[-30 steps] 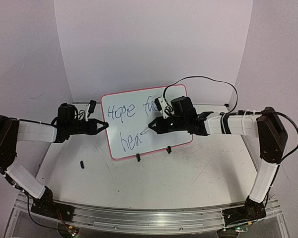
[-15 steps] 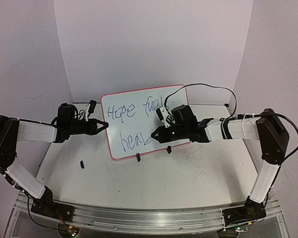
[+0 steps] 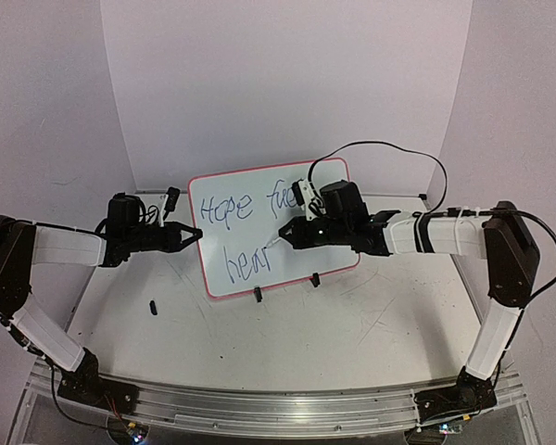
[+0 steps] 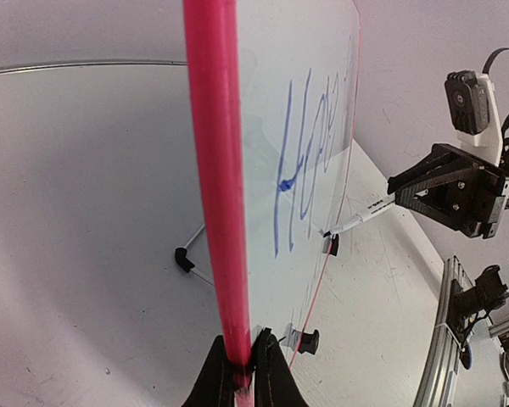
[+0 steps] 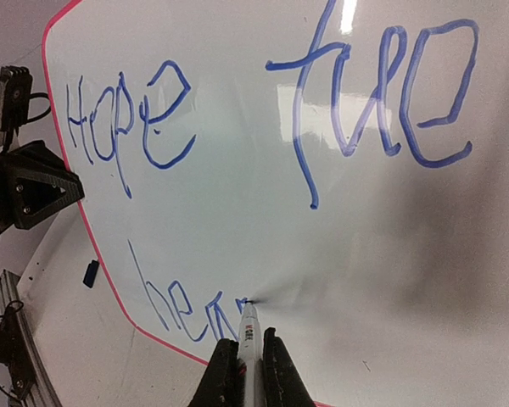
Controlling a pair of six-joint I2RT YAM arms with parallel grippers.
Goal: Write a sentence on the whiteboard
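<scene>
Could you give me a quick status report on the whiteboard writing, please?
Left gripper shut on whiteboard rim. Right gripper shut on marker, tip on board. Sentence reads Hope fuel, hear. Nothing in the way.

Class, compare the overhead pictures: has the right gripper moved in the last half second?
Yes. Measured against the black feet of the whiteboard, the right gripper has shifted up the picture and slightly left, carrying the marker with it.
</scene>
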